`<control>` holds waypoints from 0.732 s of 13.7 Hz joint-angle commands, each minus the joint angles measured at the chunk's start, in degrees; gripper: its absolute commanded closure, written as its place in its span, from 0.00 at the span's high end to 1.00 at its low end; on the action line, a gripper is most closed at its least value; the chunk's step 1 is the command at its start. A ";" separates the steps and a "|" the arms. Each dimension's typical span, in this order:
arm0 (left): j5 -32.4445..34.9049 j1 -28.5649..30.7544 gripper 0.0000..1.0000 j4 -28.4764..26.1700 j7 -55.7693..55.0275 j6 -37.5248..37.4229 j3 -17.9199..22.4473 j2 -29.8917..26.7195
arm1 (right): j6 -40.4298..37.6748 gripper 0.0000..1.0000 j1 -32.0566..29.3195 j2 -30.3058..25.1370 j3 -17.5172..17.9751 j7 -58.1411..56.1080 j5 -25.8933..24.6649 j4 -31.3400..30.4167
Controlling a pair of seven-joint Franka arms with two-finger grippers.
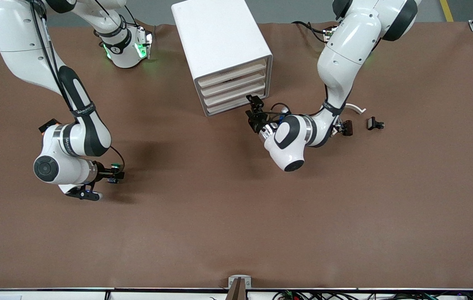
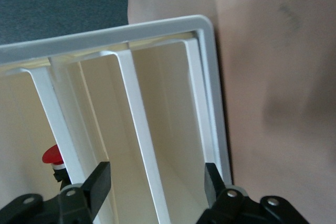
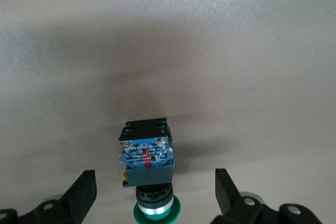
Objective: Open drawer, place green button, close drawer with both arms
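The white cabinet (image 1: 220,33) stands at the back middle, its four pale drawer fronts (image 1: 233,89) all pushed in. My left gripper (image 1: 255,110) is open right at the lower drawers, at the end toward the left arm. In the left wrist view its fingers (image 2: 100,182) stand either side of a white front ridge (image 2: 137,108) without touching it. The button (image 3: 149,174), with its green cap and blue-black body, lies on the table. My right gripper (image 3: 155,195) is open around it without touching it. In the front view the button (image 1: 115,167) sits at my right gripper (image 1: 115,174).
Two small black-brown pieces (image 1: 347,127) (image 1: 374,123) and a white curved ring (image 1: 355,108) lie by the left arm. An orange block (image 1: 47,127) shows beside the right arm's wrist. A small red-capped piece (image 2: 51,156) shows in the left wrist view.
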 commanded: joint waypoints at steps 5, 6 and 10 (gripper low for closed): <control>-3.84 -2.80 0.42 1.01 -5.01 -1.51 0.14 2.49 | 0.98 0.69 0.14 0.75 0.09 1.56 -0.81 -0.35; -3.94 -2.97 0.42 1.01 -5.54 -1.51 0.14 2.50 | 1.07 0.61 0.14 1.10 0.09 1.56 -0.81 -0.35; -4.20 -3.50 0.26 1.01 -6.68 -1.51 0.14 2.93 | 2.22 0.32 0.14 1.54 0.09 1.47 -0.81 -0.27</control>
